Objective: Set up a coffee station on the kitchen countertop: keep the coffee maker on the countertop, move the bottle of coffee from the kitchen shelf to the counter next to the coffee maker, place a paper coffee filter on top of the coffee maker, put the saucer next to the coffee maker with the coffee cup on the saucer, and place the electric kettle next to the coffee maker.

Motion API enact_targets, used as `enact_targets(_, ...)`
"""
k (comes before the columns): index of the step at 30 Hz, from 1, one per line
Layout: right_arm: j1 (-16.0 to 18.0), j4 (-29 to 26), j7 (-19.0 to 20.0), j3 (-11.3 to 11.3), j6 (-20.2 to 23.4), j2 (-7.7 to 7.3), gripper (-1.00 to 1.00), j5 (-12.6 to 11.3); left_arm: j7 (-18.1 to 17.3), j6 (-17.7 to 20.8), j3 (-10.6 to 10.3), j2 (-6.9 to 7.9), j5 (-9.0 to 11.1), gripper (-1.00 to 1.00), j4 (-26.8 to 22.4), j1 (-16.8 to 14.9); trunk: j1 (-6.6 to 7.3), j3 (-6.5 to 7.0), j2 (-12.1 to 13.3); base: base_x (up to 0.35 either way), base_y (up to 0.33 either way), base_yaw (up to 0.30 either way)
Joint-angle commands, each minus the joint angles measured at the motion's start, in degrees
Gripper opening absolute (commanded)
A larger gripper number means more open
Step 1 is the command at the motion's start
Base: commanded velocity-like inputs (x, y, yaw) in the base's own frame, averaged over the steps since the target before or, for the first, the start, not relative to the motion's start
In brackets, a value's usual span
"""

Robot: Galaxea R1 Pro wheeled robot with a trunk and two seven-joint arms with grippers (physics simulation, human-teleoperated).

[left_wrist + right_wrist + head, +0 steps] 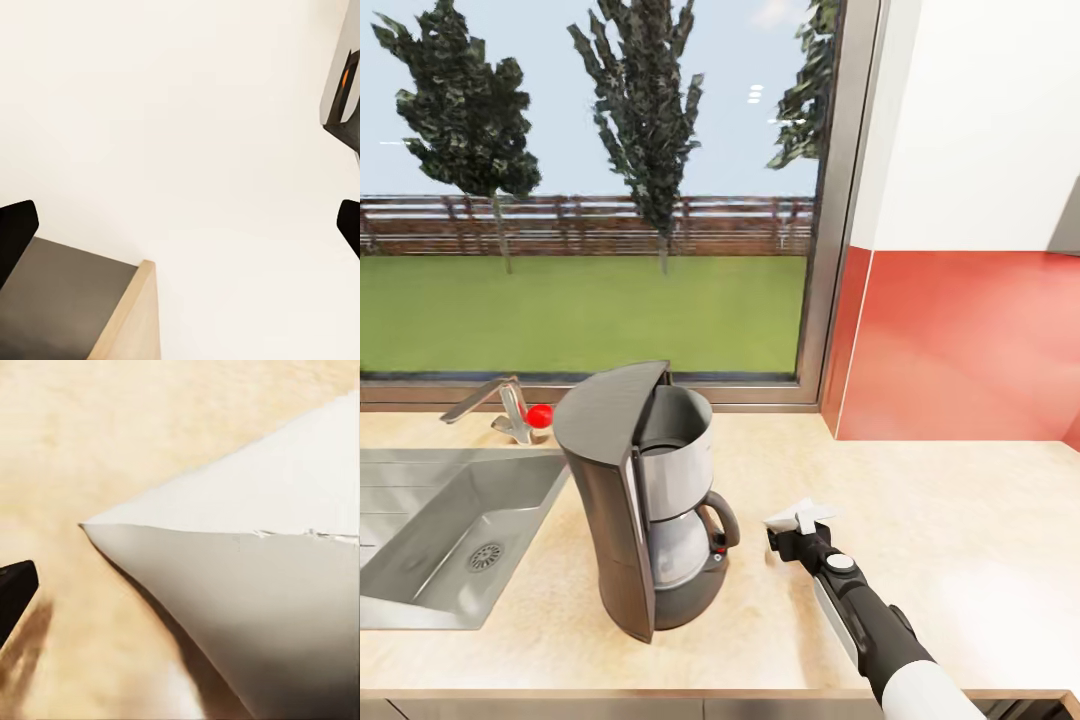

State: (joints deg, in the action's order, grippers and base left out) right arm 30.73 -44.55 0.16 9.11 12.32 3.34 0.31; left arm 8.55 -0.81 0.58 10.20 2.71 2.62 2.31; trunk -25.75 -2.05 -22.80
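Note:
The coffee maker [645,495] stands upright on the kitchen countertop [940,520], dark grey with a white housing and a clear carafe. To its right, my right gripper [798,530] is low over the counter and open, with the paper coffee filter [798,517] at its tips. In the right wrist view the whitish filter [255,585] looms large, and one black fingertip [15,592] stands apart from its pointed end; the other finger is hidden behind the paper. In the left wrist view my left gripper [180,232] is open on nothing, facing a white wall.
A steel sink [450,530] with a faucet [495,405] and a red knob [539,416] lies left of the coffee maker. A window [590,190] runs behind, with a red backsplash [960,340] at right. The left wrist view shows a cabinet corner [82,315] and a dark grey object [341,90].

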Motion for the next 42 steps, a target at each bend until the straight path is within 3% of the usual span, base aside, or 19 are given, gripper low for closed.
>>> enact_targets(1, 0.03, -0.1, 0.02, 0.03, 0.34, 0.0, 1.0, 0.04, 0.06, -0.08, 0.03, 0.0, 0.28, 1.0, 0.02, -0.03, -0.04, -0.11, -0.12, 0.0, 0.077, 0.0)
enact_targets(15, 0.03, -0.2, 0.02, 0.11, 0.34, 0.0, 1.0, 0.04, 0.06, -0.09, 0.03, 0.0, 0.28, 1.0, 0.02, -0.03, -0.04, -0.11, -0.12, 0.0, 0.013, 0.0)
enact_targets(16, 0.03, -0.21, 0.02, 0.11, 0.34, 0.0, -1.0, 0.04, 0.06, -0.08, 0.03, 0.0, 0.28, 1.0, 0.02, -0.03, -0.04, -0.11, -0.12, 0.0, 0.0, 0.0)
enact_targets(42, 0.03, -0.21, 0.02, -0.06, 0.34, 0.0, -1.0, 0.04, 0.06, -0.09, 0.03, 0.0, 0.28, 1.0, 0.02, -0.03, -0.04, -0.11, -0.12, 0.0, 0.0, 0.0)
